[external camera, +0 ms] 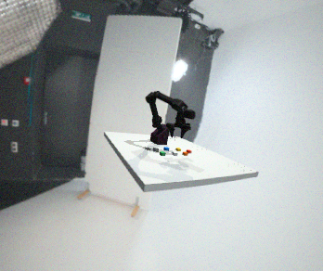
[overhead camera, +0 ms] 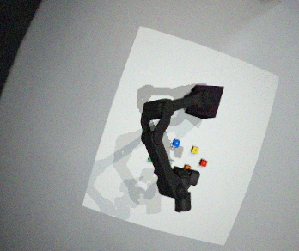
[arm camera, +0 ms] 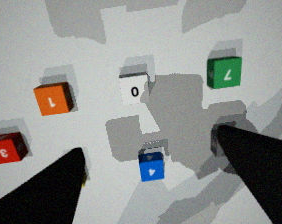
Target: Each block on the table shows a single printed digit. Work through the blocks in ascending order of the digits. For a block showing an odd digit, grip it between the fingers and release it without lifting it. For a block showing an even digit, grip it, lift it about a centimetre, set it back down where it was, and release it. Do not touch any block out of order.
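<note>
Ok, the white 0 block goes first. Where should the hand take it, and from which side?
Come straight down from above and close on two opposite vertical side faces of the white 0 block. It is a small cube sitting flat with its digit face up, and the table around it is free: the orange 1 block and the blue 4 block stand well apart. The hand is open and holds nothing.
</note>
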`<control>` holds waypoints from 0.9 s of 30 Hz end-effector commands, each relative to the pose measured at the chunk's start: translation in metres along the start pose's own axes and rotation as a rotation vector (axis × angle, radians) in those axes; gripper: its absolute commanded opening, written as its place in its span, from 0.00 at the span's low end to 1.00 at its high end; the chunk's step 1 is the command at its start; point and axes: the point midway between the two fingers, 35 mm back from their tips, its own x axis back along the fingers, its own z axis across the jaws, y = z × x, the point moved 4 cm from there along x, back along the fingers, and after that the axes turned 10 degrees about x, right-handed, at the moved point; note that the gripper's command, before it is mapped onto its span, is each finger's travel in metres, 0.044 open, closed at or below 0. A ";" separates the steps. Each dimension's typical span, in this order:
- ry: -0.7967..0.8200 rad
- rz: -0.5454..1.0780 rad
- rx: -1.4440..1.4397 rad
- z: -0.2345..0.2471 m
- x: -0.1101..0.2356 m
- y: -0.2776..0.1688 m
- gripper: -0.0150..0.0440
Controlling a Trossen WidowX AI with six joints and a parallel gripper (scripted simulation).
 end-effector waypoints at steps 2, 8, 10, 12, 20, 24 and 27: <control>0.001 0.007 -0.012 0.004 -0.052 0.001 0.93; -0.003 0.008 -0.012 0.004 -0.081 -0.002 0.93; -0.003 0.008 -0.012 0.004 -0.081 -0.002 0.93; -0.003 0.008 -0.012 0.004 -0.082 -0.002 0.93; -0.002 0.008 -0.011 0.004 -0.093 -0.002 0.93; -0.002 0.008 -0.010 0.004 -0.099 -0.002 0.93; -0.002 0.008 -0.010 0.004 -0.104 -0.002 0.93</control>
